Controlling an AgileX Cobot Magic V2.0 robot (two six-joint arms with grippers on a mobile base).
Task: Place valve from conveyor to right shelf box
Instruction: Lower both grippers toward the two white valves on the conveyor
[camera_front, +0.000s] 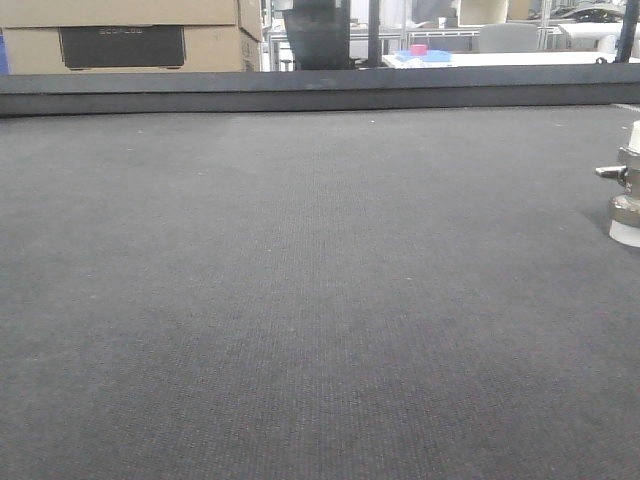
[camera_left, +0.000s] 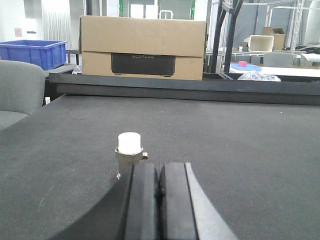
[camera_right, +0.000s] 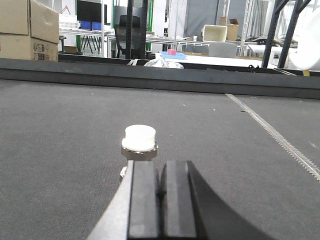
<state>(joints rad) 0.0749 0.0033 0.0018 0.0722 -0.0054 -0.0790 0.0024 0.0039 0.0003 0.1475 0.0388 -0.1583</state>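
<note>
Upright silvery valve (camera_front: 629, 192), white end caps

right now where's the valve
The valve stands upright on the conveyor at the front view's far right edge, just beyond the right gripper in its wrist view.

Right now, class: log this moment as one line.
valve: upright on conveyor, ungrasped | left gripper: shut, empty | right gripper: shut, empty

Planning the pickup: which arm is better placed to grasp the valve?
Right, probably: the front view shows the valve far right on the conveyor, and it stands just ahead of the shut right hand. The shut left hand faces one too.
</note>
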